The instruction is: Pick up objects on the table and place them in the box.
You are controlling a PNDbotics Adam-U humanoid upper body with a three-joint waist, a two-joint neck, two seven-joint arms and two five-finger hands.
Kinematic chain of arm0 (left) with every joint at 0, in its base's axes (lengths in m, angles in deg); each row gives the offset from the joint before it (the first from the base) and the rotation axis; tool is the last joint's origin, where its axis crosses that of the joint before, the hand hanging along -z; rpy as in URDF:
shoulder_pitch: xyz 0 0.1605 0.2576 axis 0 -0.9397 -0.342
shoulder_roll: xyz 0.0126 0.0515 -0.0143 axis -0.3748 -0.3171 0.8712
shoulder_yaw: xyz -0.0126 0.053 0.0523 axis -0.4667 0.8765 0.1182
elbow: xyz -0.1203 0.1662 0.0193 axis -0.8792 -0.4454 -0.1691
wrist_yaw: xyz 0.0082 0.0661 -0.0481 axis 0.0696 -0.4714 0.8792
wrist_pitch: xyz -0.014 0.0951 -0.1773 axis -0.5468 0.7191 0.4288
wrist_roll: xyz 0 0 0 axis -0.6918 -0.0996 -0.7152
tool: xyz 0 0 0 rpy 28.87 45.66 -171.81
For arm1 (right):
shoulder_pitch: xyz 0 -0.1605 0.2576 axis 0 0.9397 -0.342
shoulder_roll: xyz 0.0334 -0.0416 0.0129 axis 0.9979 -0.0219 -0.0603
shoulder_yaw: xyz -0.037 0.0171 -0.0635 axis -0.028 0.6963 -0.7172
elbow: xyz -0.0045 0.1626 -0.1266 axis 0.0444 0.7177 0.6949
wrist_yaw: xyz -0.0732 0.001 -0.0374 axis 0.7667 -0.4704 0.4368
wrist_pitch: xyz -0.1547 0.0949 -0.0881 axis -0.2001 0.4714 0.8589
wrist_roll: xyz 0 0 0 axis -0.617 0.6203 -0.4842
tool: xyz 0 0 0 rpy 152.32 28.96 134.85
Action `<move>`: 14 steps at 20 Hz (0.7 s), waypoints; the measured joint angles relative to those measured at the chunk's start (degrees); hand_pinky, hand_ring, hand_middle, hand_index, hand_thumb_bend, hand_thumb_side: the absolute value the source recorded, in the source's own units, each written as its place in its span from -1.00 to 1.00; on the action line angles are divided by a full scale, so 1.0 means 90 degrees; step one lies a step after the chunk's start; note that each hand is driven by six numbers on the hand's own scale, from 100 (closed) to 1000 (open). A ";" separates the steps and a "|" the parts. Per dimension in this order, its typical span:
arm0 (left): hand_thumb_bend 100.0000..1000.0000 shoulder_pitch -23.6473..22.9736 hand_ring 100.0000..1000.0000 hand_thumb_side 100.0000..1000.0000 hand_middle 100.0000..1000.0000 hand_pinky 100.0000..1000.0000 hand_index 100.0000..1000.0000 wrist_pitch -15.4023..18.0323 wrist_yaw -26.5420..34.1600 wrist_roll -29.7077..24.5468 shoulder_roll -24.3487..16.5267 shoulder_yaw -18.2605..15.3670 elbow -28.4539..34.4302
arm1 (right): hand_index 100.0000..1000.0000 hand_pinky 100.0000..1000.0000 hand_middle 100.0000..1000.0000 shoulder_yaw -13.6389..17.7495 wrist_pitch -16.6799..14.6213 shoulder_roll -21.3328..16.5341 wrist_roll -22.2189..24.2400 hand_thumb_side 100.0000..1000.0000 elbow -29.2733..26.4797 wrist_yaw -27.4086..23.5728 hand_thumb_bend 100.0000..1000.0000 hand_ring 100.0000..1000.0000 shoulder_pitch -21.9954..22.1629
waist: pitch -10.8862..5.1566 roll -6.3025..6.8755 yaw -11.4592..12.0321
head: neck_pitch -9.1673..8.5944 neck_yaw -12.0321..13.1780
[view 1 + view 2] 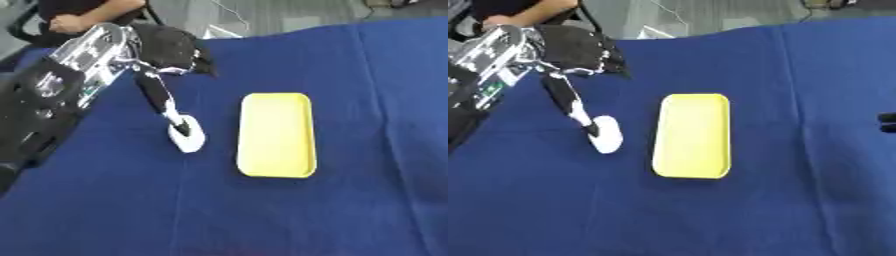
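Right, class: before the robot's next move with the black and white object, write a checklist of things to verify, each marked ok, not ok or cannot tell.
1. Left hand holds the black and white object by its upper end: ok.
2. The object's white end is off the blue cloth: cannot tell.
3. The object is over the yellow box: not ok; it hangs to the box's left.
4. The box has room: ok; nothing lies in it.
5. Right hand is out of the way: ok; only a dark tip shows at the right edge.
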 measured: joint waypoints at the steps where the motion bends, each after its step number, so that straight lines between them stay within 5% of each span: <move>1: 0.73 -0.0007 0.74 0.95 0.64 0.72 0.90 -0.0040 0.0142 -0.0040 0.0002 -0.0030 -0.0097 | 0.94 0.27 0.75 0.0000 0.0000 0.0000 0.0000 0.53 0.0000 0.0000 -0.54 0.31 0.0000 | 0.0003 -0.0003 0.0000 | 0.0000 0.0000; 14: 0.72 -0.0009 0.74 0.85 0.62 0.72 0.88 -0.0336 0.0742 -0.0336 0.0001 -0.0095 -0.0213 | 0.94 0.27 0.75 0.0000 -0.0001 0.0000 0.0001 0.53 0.0000 -0.0001 -0.54 0.31 -0.0001 | 0.0005 -0.0006 0.0005 | -0.0002 0.0000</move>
